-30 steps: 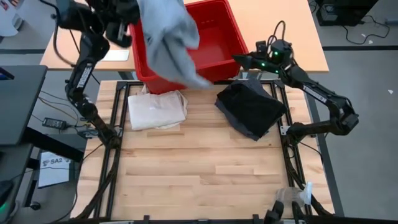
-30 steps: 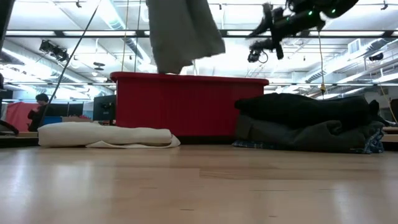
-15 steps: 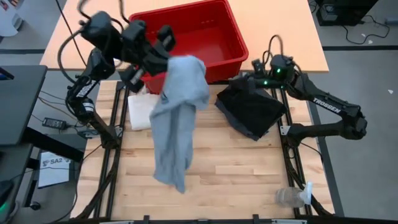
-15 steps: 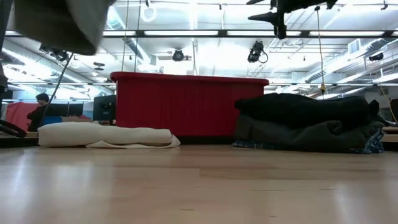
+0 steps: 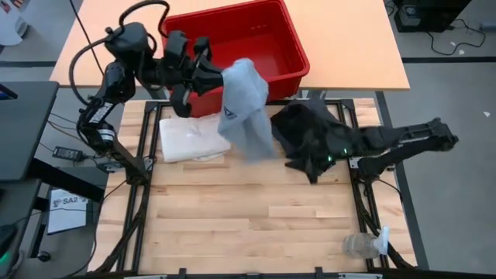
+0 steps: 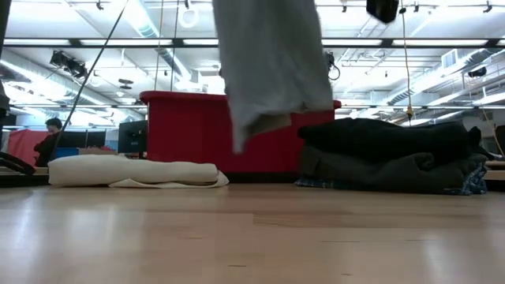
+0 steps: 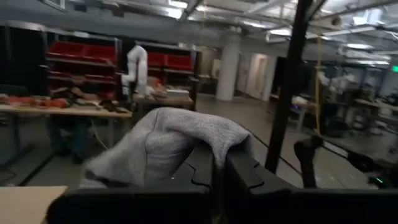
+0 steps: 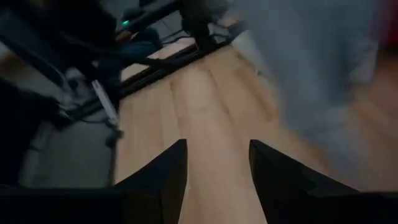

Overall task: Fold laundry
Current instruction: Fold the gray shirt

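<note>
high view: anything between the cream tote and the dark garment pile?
Yes: the light grey T-shirt hangs there from the left gripper, off the table. High view shows it between cream tote and dark pile.

From above, the left gripper [image 5: 213, 75] grips the light grey T-shirt [image 5: 244, 108] by its upper end, the jaws closed on the cloth. The shirt hangs in the air in front of the red plastic bin [image 5: 240, 46], draping down between the cream canvas tote bag [image 5: 190, 138], which lies flat on the wooden desk [image 5: 248, 217], and the pile of dark garments [image 5: 302, 136]. The right arm [image 5: 395, 139] reaches in from the right side well above that dark pile; its gripper cannot be made out against the cloth. A clear plastic bottle [image 5: 363, 245] lies near the desk's front right corner.
</note>
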`<state>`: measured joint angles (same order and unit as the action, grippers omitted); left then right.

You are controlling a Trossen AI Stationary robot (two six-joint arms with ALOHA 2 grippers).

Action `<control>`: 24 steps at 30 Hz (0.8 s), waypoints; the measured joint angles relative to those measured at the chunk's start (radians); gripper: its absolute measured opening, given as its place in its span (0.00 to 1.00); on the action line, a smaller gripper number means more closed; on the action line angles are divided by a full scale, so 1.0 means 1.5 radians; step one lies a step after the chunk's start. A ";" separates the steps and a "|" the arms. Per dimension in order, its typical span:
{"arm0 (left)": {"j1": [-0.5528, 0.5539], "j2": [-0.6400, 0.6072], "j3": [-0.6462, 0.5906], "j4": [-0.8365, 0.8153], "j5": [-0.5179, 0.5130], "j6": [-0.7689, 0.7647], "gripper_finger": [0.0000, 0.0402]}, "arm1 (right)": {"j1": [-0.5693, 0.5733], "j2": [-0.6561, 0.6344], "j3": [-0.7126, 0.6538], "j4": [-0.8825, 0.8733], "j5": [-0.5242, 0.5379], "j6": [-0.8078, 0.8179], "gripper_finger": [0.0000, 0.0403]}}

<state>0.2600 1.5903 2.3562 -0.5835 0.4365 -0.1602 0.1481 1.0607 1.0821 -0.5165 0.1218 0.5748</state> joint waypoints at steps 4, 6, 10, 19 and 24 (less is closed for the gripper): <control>-0.018 0.003 0.000 0.023 -0.015 -0.006 0.04 | 0.090 0.019 0.000 -0.007 0.182 -0.075 0.45; -0.029 0.003 -0.001 0.049 -0.030 -0.011 0.04 | 0.111 0.023 -0.007 -0.013 0.286 -0.087 0.45; -0.042 0.001 0.000 0.103 -0.057 -0.006 0.04 | 0.122 0.022 -0.032 0.005 0.377 -0.109 0.45; -0.042 0.002 0.000 0.113 -0.139 -0.040 0.04 | 0.106 0.029 -0.133 0.292 0.275 -0.232 0.47; -0.042 0.004 0.000 0.112 -0.175 -0.038 0.04 | 0.124 0.076 -0.164 0.363 0.213 -0.261 0.53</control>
<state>0.1970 1.5959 2.3562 -0.4148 0.1740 -0.2176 0.3348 1.1754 0.8366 0.0278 0.4420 0.1830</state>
